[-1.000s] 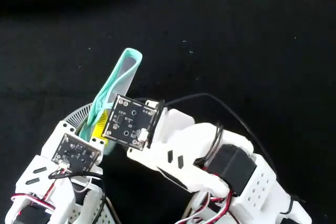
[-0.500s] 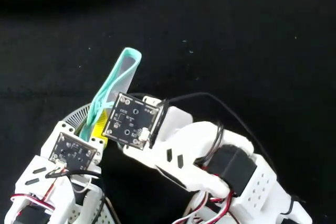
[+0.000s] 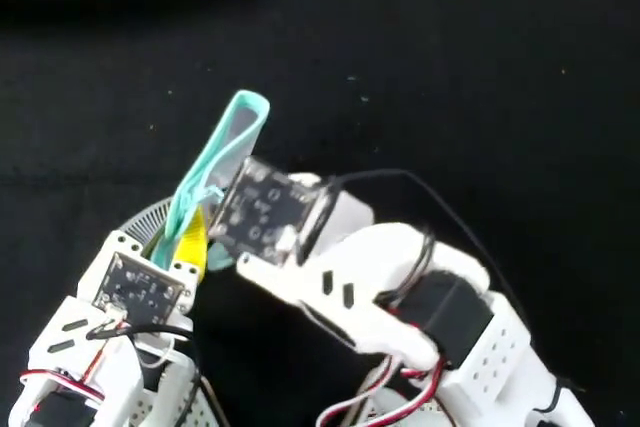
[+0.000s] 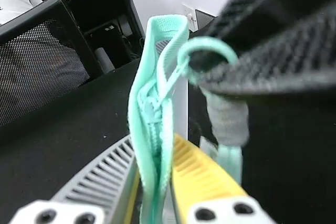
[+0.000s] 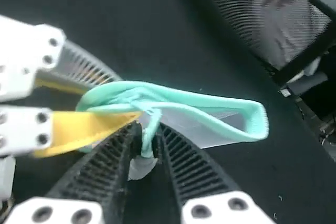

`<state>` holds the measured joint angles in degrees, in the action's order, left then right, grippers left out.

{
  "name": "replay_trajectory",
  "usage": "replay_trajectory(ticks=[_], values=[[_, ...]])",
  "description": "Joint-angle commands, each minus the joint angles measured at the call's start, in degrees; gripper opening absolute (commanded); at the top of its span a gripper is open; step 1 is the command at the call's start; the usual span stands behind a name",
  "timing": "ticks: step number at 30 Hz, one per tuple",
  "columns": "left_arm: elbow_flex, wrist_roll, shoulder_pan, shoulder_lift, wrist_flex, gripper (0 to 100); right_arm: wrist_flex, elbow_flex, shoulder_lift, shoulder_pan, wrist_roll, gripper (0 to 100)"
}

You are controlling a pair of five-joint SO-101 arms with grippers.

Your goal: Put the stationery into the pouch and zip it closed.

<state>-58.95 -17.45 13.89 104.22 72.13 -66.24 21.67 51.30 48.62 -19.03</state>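
Note:
A teal pouch (image 3: 225,152) with a pale clear side stands on edge, tilted up off the black table (image 3: 450,97). My left gripper (image 3: 182,232) is shut on the pouch's near end, its grey finger (image 4: 102,174) on one side and its yellow finger (image 4: 202,179) on the other. The right gripper (image 5: 147,142) has its black ribbed fingers (image 5: 191,169) shut on the teal zipper pull (image 5: 150,129) at the top seam, right beside the left gripper's yellow finger (image 5: 79,127). In the high view the right arm's wrist (image 3: 265,209) hides the pull. The pouch's far end (image 5: 254,121) hangs free.
Both arms crowd the near left part of the table. A dark mesh chair (image 4: 42,77) and desk clutter stand beyond the table's edge. The black cloth stretches open to the far side and the right.
The right arm's wrist has shifted a little up and away along the pouch's seam while turning. The left arm and the pouch have hardly moved.

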Motion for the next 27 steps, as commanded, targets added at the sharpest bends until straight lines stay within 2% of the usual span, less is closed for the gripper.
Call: replay_trajectory(ticks=[1,12,27], values=[[-1.54,0.79,0.31,0.09,0.09,3,3.43,-1.63,0.92,-2.55,3.43,1.2],[-1.54,0.79,0.31,0.09,0.09,3,13.36,7.6,0.75,-6.95,3.52,1.2],[-4.18,0.79,0.31,0.18,-0.09,3,21.36,9.1,0.92,-19.69,3.43,1.2]])
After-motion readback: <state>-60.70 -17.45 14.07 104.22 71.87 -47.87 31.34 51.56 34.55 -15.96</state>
